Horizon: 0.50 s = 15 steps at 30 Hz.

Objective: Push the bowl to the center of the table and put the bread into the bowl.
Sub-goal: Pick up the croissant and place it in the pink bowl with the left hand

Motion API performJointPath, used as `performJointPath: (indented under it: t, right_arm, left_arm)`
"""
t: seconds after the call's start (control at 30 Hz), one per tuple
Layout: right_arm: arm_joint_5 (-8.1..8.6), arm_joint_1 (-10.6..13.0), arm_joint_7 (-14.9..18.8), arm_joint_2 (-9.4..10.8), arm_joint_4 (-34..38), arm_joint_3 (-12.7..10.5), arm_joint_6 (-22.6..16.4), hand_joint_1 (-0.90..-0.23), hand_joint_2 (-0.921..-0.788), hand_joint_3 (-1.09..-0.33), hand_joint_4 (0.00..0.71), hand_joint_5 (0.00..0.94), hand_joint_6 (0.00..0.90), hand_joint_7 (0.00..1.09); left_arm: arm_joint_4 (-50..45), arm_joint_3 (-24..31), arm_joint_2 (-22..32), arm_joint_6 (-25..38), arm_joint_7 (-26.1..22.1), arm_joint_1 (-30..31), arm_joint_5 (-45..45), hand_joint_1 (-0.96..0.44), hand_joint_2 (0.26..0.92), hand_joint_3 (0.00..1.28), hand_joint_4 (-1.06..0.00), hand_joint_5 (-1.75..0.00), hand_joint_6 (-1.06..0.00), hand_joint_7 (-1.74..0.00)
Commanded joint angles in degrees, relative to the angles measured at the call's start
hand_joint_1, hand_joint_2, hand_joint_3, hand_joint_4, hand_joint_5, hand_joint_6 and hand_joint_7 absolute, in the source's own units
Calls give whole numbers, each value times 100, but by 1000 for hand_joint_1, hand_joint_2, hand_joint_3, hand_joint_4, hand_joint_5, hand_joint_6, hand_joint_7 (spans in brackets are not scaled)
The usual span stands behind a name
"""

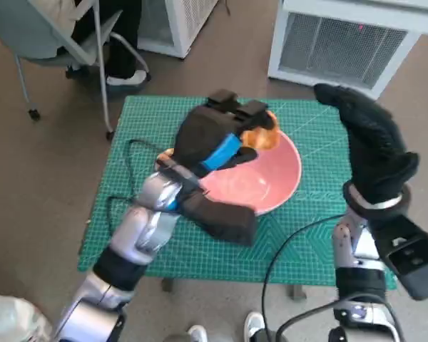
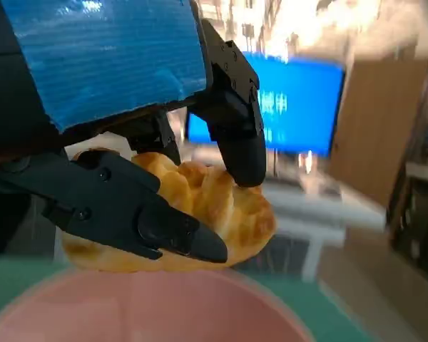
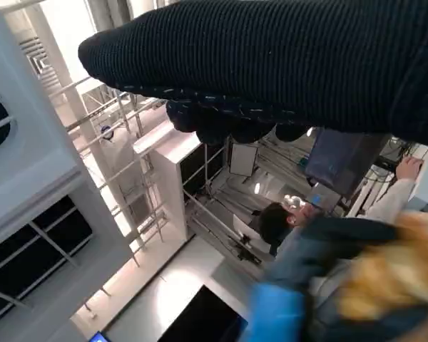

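Note:
A pink bowl (image 1: 271,182) sits near the middle of the green mat, slightly toward the right. My left hand (image 1: 214,135) hovers over the bowl's far rim and holds a golden braided bread (image 1: 260,137). In the left wrist view the bread (image 2: 214,206) is pinched between the black fingers (image 2: 143,214), just above the pink bowl rim (image 2: 150,306). My right hand (image 1: 371,142), in its black glove, is raised to the right of the bowl and holds nothing, fingers together and extended. The glove (image 3: 285,64) covers the upper part of the right wrist view.
The green cutting mat (image 1: 164,249) covers the small table. A grey chair (image 1: 50,35) with a seated person's legs stands at the back left. White appliances (image 1: 342,35) stand behind the table. Black cables (image 1: 128,171) lie on the mat. A person (image 3: 285,228) appears in the right wrist view.

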Motion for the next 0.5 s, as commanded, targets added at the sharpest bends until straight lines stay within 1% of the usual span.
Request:
performJointPath:
  t: [0.03, 0.1, 0.2, 0.23, 0.27, 0.3, 0.37, 0.4, 0.43, 0.47, 0.5]
  right_arm:
    - [-107, 183, -62, -60, -82, -24, 33, -585, -921, -746, 257, 0, 2, 653]
    - [-122, 204, -79, -66, -109, -29, 36, -587, -921, -746, 257, 0, 1, 657]
    - [-149, 227, -105, -70, -144, -34, 43, -590, -921, -746, 257, 0, -1, 661]
    - [-150, 239, -111, -73, -161, -38, 49, -591, -921, -746, 257, 0, -1, 661]
    - [-154, 245, -117, -74, -172, -39, 53, -591, -921, -746, 256, 0, -1, 662]
    - [-157, 255, -126, -74, -186, -40, 57, -591, -921, -745, 256, 0, -1, 662]
    - [-167, 267, -142, -72, -205, -40, 63, -591, -921, -745, 256, 0, -1, 662]
    - [-173, 271, -149, -70, -212, -40, 66, -592, -921, -745, 256, 0, -1, 663]
    - [-173, 273, -153, -70, -218, -40, 72, -592, -921, -745, 256, 0, -1, 663]
    - [-176, 275, -157, -68, -223, -40, 76, -592, -921, -744, 256, 0, -1, 664]
    - [-177, 277, -161, -67, -229, -39, 83, -592, -921, -744, 255, 0, -1, 664]
  left_arm:
    - [819, -97, -136, -284, 23, -376, -214, 0, 919, 44, -735, -1220, -652, -1037]
    - [1139, -114, -160, -396, 10, -465, -278, 0, 920, 53, -715, -1249, -650, -1034]
    - [1524, -137, -176, -531, -25, -577, -376, 0, 920, 73, -707, -1190, -597, -1156]
    - [1677, -158, -187, -530, -104, -628, -407, 0, 920, 77, -705, -1180, -588, -1177]
    - [1798, -174, -193, -538, -155, -670, -431, -1, 921, 110, -682, -1201, -538, -1224]
    - [1901, -196, -191, -519, -268, -705, -455, -1, 921, 123, -672, -1211, -518, -1243]
    - [1992, -225, -172, -461, -495, -741, -496, -1, 921, 203, -581, -1272, -425, -1368]
    - [2008, -236, -159, -429, -600, -751, -516, -37, 916, 193, -526, -1115, -387, -1241]
    - [1935, -248, -125, -314, -836, -750, -544, -90, 918, 158, -504, -776, -384, -959]
    - [1880, -256, -99, -233, -1006, -749, -566, -171, 919, 137, -432, -497, -366, -691]
    - [1799, -257, -72, -138, -1226, -755, -601, -224, 920, 124, -385, -318, -359, -509]
